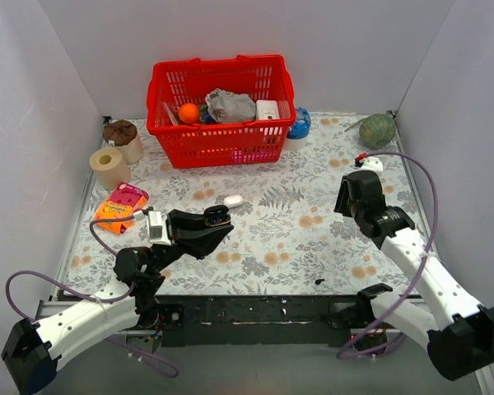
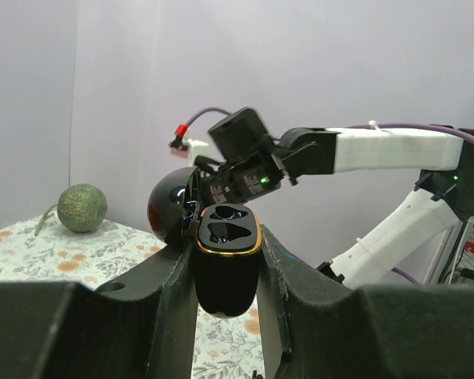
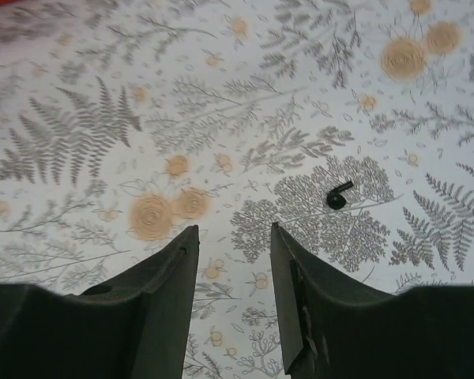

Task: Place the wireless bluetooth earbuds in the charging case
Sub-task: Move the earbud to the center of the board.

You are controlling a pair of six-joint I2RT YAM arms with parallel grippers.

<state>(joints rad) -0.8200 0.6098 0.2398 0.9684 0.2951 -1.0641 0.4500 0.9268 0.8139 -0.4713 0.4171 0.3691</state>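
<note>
Here we log the left gripper clamped on the charging case, which has its lid open and is raised off the floral tablecloth. The right gripper has its jaws apart with nothing between them. One earbud lies on the cloth beyond its right finger. The print on the orange packet is too small for us to read.

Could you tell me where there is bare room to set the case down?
Bare cloth lies between the white case and the right gripper. The earbud sits near the front edge. Crowded: the left side, with rolls, packet and basket.
</note>
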